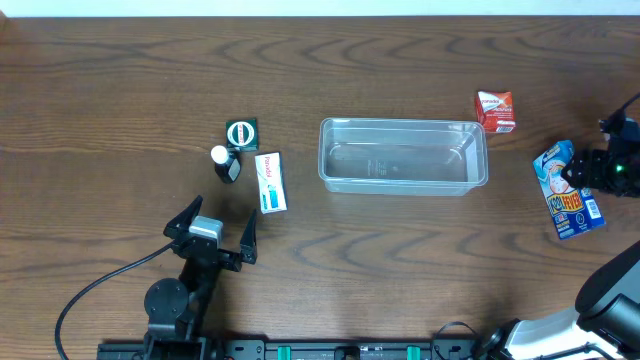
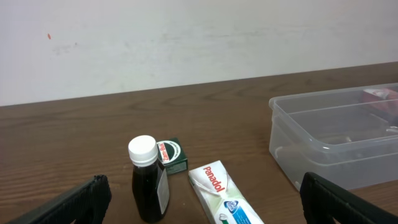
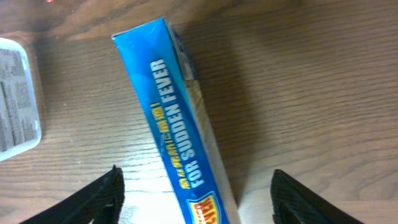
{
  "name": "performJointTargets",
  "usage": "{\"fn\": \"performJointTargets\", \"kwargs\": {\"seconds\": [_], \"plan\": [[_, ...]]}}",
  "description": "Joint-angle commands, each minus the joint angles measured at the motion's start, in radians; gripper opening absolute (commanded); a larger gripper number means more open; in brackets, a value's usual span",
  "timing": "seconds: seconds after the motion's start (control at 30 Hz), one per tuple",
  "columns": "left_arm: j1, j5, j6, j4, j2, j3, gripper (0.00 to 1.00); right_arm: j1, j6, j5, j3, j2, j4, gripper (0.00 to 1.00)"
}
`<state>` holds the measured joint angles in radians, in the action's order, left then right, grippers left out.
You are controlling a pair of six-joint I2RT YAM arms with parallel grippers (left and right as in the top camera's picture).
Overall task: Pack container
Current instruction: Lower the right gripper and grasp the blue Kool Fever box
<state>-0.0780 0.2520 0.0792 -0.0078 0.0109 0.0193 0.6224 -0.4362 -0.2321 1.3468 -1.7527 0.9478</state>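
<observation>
Clear plastic container [image 1: 403,155] sits ahead-right of left gripper [image 2: 202,186], whose fingers are spread with nothing held | bottle [image 2: 148,180], green box [image 2: 172,155] and Panadol box [image 2: 217,190] crowd just ahead between them | right gripper [image 3: 196,180] splayed, blue fever box [image 3: 174,124] between its fingers, gaps both sides | red box [image 1: 495,110] beside container's corner

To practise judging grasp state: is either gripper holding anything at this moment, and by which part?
Nothing is held. The left gripper is open and empty. The right gripper is open too, its jaws straddling the long blue cardboard box without touching it.
</observation>
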Motion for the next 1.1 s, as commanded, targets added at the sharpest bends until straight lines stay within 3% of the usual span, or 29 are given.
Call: {"fn": "performJointTargets", "kwargs": {"seconds": [0.0,0.53,0.73,1.07], "plan": [[0.008,0.017,0.007,-0.037,-0.007,-0.015,0.98,-0.029,-0.034,-0.006,0.010,-0.006,0.011,0.68],[0.008,0.017,0.007,-0.037,-0.007,-0.015,0.98,-0.054,-0.067,0.079,0.003,-0.006,0.072,0.55],[0.008,0.017,0.007,-0.037,-0.007,-0.015,0.98,-0.053,-0.053,0.134,-0.020,-0.006,0.067,0.41],[0.008,0.017,0.007,-0.037,-0.007,-0.015,0.98,-0.053,-0.047,0.147,-0.021,-0.006,0.065,0.34]]}}
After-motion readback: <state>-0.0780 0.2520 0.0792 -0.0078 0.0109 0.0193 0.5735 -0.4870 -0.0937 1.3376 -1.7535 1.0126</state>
